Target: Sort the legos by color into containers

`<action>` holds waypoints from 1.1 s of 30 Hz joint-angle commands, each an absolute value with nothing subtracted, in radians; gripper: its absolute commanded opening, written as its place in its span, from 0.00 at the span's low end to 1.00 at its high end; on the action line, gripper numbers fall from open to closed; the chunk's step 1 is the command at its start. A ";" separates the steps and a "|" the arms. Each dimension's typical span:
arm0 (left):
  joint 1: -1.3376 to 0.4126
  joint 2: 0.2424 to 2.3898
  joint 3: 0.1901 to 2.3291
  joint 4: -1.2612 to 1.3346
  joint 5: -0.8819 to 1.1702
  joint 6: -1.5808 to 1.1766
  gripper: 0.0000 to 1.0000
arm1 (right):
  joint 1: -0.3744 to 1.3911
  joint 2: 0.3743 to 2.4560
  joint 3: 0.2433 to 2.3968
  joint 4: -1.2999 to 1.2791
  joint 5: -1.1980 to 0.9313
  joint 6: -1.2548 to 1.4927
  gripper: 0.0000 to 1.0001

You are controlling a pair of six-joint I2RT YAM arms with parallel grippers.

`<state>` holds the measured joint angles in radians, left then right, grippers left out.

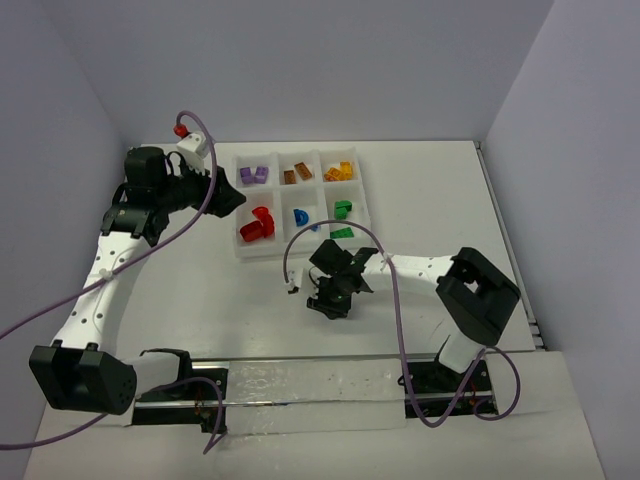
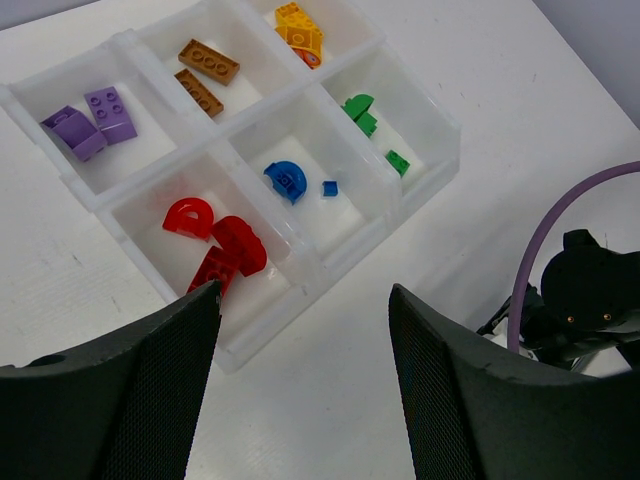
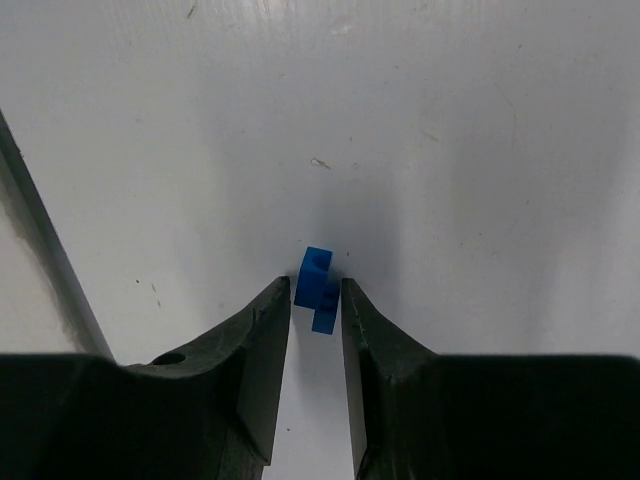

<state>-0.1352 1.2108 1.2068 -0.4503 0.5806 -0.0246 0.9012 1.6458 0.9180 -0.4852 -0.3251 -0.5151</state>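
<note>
Right jaws: closing on a small blue brick (image 3: 317, 288), which sits between the very fingertips (image 3: 272, 305).
Where the brick is: at or just above the bare tabletop (image 3: 450, 120), on the arms' side of the tray and apart from it. I cannot tell whether it rests on the surface or hangs just above it.
Left jaws: spread wide with nothing between them, hanging high beside the left wall of the tray (image 2: 432, 160), by the red pieces (image 2: 215, 238).
Tray contents: purple bricks (image 2: 88, 118), brown plates (image 2: 205, 75) and yellow-orange pieces (image 2: 300, 30) fill the far row. Red, blue and green fill the near row.
Likely destination: the middle near compartment, which already holds a curved blue piece (image 2: 285, 180) and a tiny blue bit (image 2: 329, 187).
Risk, grip: the brick sits a little askew. A quick lift or swing could twist it out and send it skittering.
Risk, placement: the red and green pieces (image 2: 362, 112) lie in the compartments on either side. A release off-centre or from too high could bounce the brick over a wall.
Risk, crowding: the left arm hovers at the tray's edge, so the two arms could meet there.
</note>
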 commanded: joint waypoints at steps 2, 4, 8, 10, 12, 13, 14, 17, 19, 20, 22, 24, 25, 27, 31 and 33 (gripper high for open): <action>-0.129 1.214 1.205 -0.412 0.589 -0.037 0.74 | 0.913 1.668 0.945 -0.456 -0.323 -0.522 0.29; -0.129 1.217 1.203 -0.408 0.588 -0.037 0.74 | 0.913 1.671 0.946 -0.457 -0.325 -0.523 0.27; -0.129 1.223 1.205 -0.409 0.585 -0.032 0.74 | 0.914 1.670 0.948 -0.458 -0.325 -0.526 0.15; -0.129 1.226 1.206 -0.408 0.584 -0.031 0.74 | 0.916 1.666 0.948 -0.460 -0.324 -0.526 0.10; -0.129 1.226 1.206 -0.411 0.585 -0.026 0.74 | 0.916 1.653 0.956 -0.468 -0.325 -0.523 0.08; -0.128 1.227 1.205 -0.411 0.584 -0.024 0.74 | 0.915 1.639 0.957 -0.470 -0.328 -0.521 0.07; -0.128 1.227 1.203 -0.411 0.584 -0.022 0.74 | 0.914 1.635 0.958 -0.471 -0.328 -0.519 0.07; -0.129 1.227 1.204 -0.414 0.581 -0.020 0.74 | 0.914 1.607 0.973 -0.477 -0.326 -0.514 0.04; -0.129 1.226 1.205 -0.412 0.582 -0.018 0.74 | 0.909 1.581 0.994 -0.491 -0.330 -0.512 0.02; -0.129 1.226 1.204 -0.411 0.581 -0.019 0.74 | 0.907 1.577 1.002 -0.495 -0.332 -0.512 0.02; -0.129 1.227 1.204 -0.410 0.580 -0.020 0.74 | 0.902 1.568 1.031 -0.510 -0.339 -0.511 0.01; -0.129 1.230 1.204 -0.407 0.581 -0.022 0.74 | 0.891 1.565 1.055 -0.522 -0.345 -0.514 0.00; -0.129 1.230 1.203 -0.407 0.581 -0.023 0.74 | 0.884 1.565 1.067 -0.528 -0.346 -0.516 0.00; -0.129 1.232 1.203 -0.404 0.581 -0.025 0.74 | 0.868 1.567 1.096 -0.539 -0.350 -0.519 0.00; -0.129 1.233 1.201 -0.399 0.579 -0.026 0.74 | 0.809 1.591 1.166 -0.555 -0.370 -0.514 0.00; -0.128 1.233 1.203 -0.399 0.577 -0.028 0.74 | 0.773 1.608 1.201 -0.561 -0.383 -0.506 0.00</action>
